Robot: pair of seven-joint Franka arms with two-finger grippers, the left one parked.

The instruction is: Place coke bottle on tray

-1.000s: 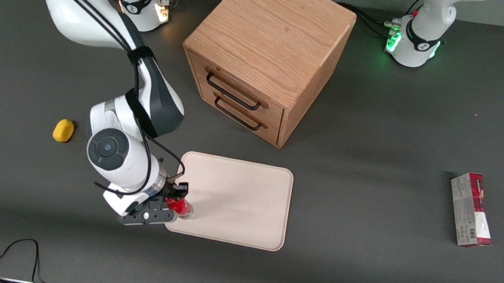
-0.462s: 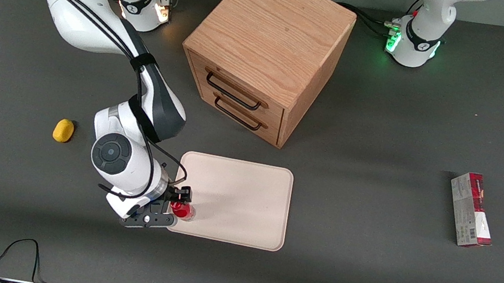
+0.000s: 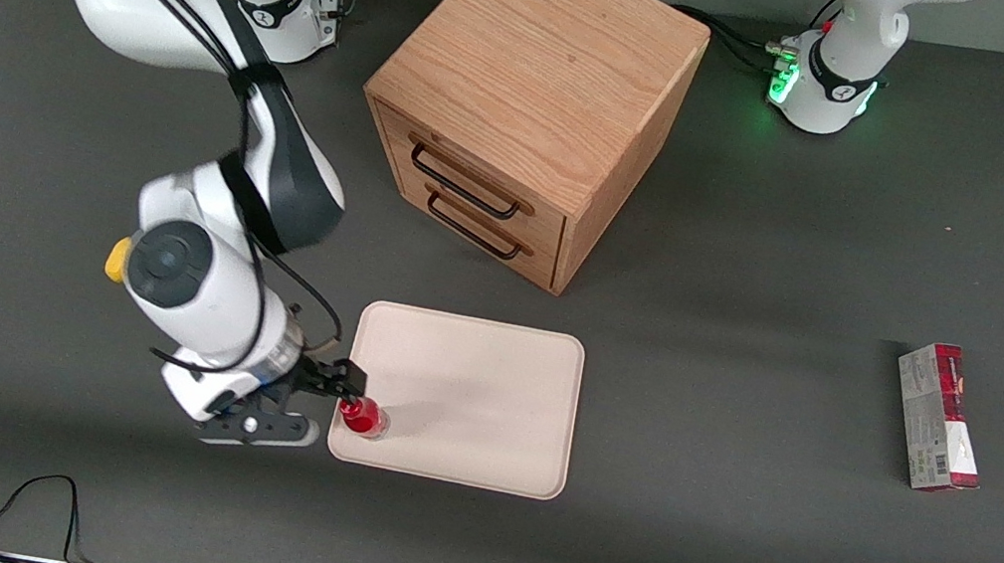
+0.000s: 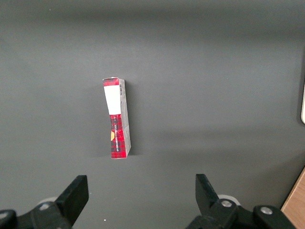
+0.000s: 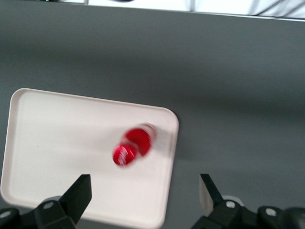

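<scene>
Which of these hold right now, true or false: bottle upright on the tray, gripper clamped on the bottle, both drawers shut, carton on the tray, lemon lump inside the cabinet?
1. The coke bottle stands upright on the tray. True.
2. The gripper is clamped on the bottle. False: it is open, above it.
3. Both drawers of the cabinet are shut. True.
4. The carton lies on the tray. False: on the table, toward the parked arm's end.
5. The yellow lump is inside the cabinet. False: on the table.
</scene>
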